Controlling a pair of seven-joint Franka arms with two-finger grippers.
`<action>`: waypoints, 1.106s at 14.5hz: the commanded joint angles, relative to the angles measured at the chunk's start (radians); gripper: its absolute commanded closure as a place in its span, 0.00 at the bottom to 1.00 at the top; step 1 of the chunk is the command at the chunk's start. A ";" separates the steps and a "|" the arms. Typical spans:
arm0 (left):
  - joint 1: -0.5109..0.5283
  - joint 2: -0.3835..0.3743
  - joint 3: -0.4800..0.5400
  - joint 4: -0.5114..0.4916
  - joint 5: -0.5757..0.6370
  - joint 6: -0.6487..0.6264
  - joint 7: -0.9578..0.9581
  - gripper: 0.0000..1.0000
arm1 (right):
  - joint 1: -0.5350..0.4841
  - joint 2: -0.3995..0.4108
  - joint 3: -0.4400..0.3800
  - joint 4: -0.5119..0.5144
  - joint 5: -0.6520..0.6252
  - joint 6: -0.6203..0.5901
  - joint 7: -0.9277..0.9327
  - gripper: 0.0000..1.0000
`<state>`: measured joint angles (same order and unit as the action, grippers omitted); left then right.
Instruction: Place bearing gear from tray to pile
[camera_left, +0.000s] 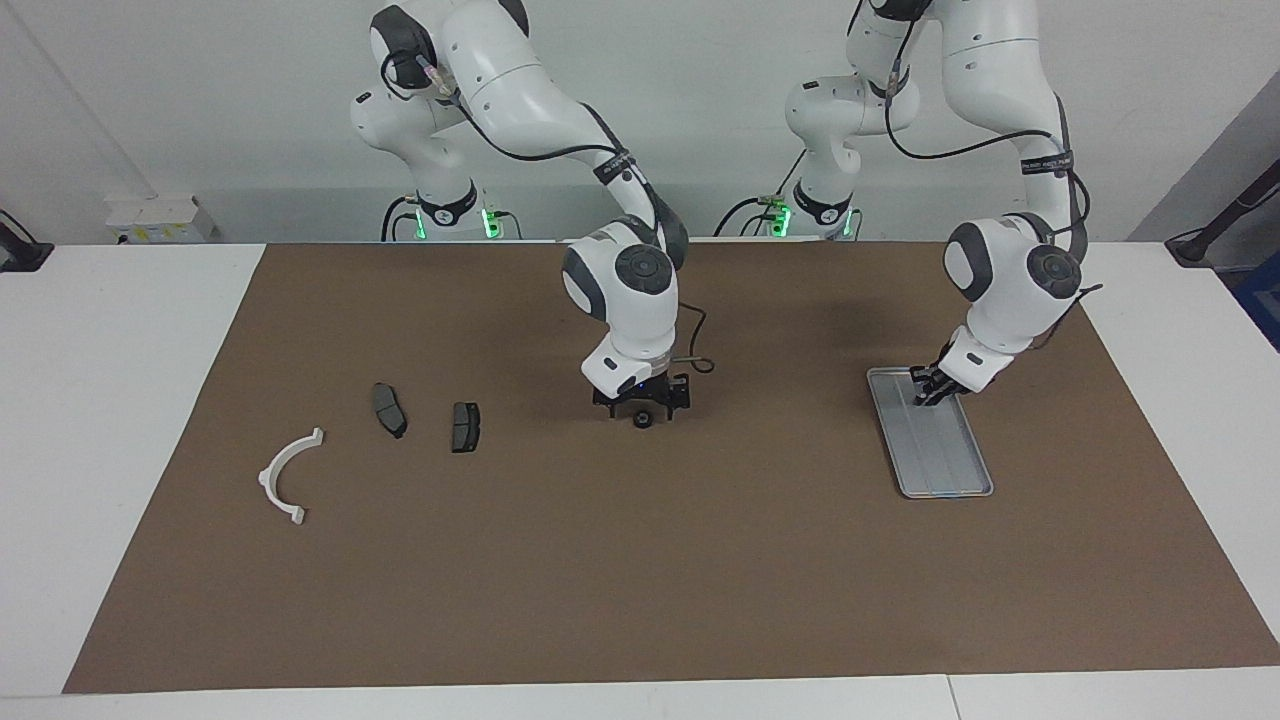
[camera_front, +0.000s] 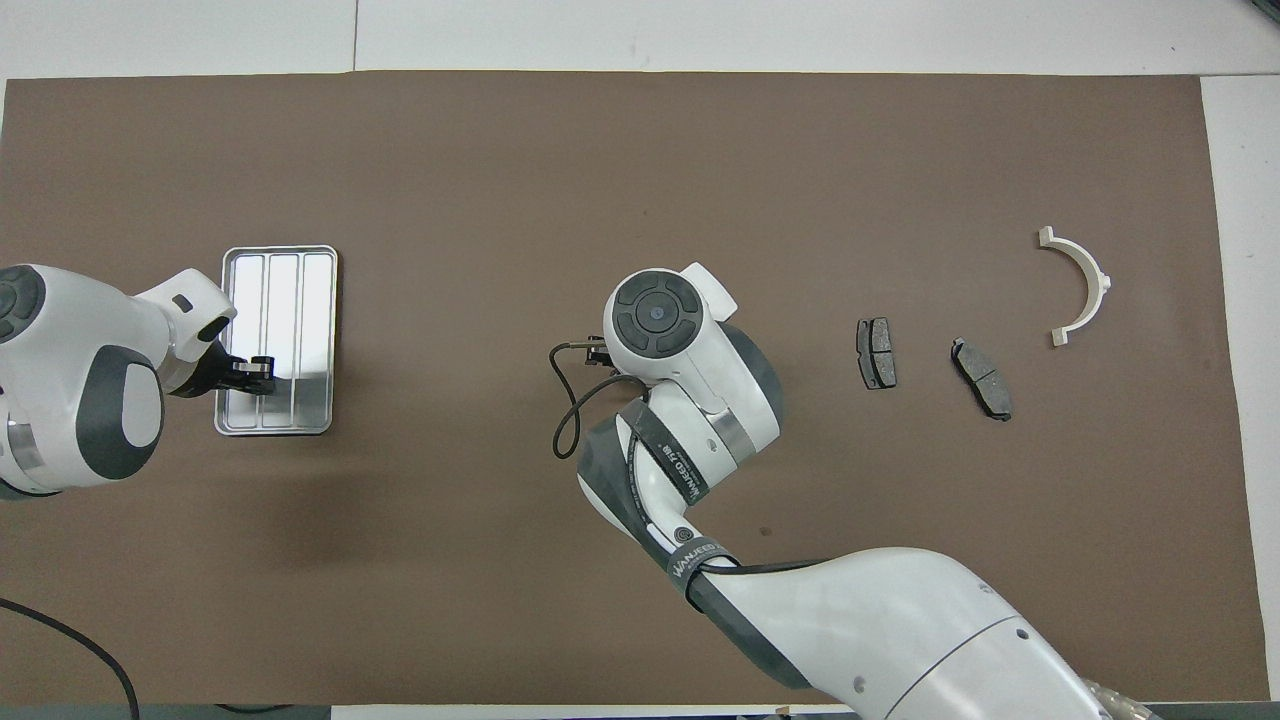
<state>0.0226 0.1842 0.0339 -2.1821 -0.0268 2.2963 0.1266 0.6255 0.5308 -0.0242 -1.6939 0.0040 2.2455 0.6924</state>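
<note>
Progress: not done yet, by my read. The flat silver-grey ridged metal tray (camera_left: 940, 470) at my L arm's end of the brown mat (camera_left: 640, 580) looks empty, so the pick from it seems finished. A small dark round part, which I take for the bearing gear (camera_left: 641, 420), lies on the mat about mid-table, between tray and pile and well apart from both.

The pile sits toward my R arm's end: a white half-ring plastic bracket (camera_left: 288, 478) and two dark grey brake-pad-shaped plates (camera_left: 389, 409) (camera_left: 465, 426). Nothing round is among them.

Left to do, as I judge it: get the gear across the gap to the plates and set it down beside them.

R pincer (camera_left: 641, 400): low over the gear, jaws spread wide and nothing gripped. I can't tell whether a fingertip touches the gear. From overhead my own wrist hides both pincer and gear.

L pincer (camera_left: 925, 393): tips slightly apart and closing, empty, over the tray's end nearer my bases. Whether the tips touch the tray floor I can't tell. That arm has no job I can see right now.
</note>
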 joint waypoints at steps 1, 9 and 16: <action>0.016 -0.015 -0.009 -0.030 0.001 0.017 0.010 1.00 | 0.002 -0.026 0.001 -0.046 0.007 0.039 0.021 0.00; -0.056 -0.031 -0.023 0.116 -0.008 -0.170 -0.161 1.00 | 0.002 -0.026 0.001 -0.047 0.010 0.037 0.028 0.47; -0.240 -0.032 -0.023 0.126 -0.016 -0.161 -0.499 1.00 | -0.007 -0.026 0.001 -0.027 0.007 0.020 0.024 1.00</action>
<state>-0.1645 0.1620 -0.0030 -2.0638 -0.0322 2.1456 -0.2777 0.6259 0.5275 -0.0243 -1.7046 0.0062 2.2582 0.7045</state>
